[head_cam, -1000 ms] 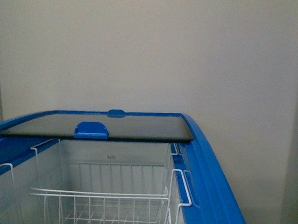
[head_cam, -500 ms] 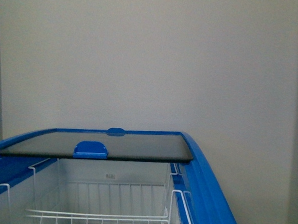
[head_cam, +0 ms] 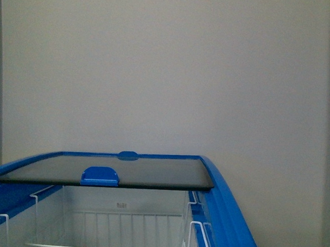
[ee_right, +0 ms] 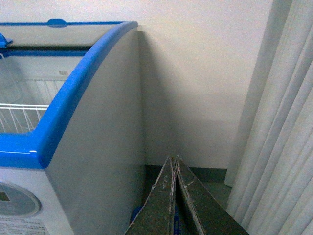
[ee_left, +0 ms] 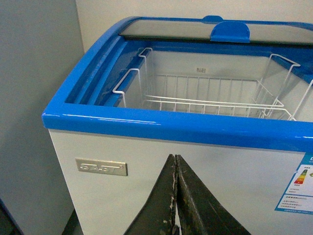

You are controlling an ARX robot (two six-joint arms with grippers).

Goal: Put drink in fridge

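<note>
Fridge open, glass lid slid to rear edge; wire basket inside. Curtain beside right wall. Left gripper and right gripper both pressed closed (nothing held).

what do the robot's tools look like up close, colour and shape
Only the wrist views show them. The left tool has two dark, nearly black wedge fingers tapering to a point, with chipped pale edges. The right tool looks alike, greyer and scuffed.
</note>
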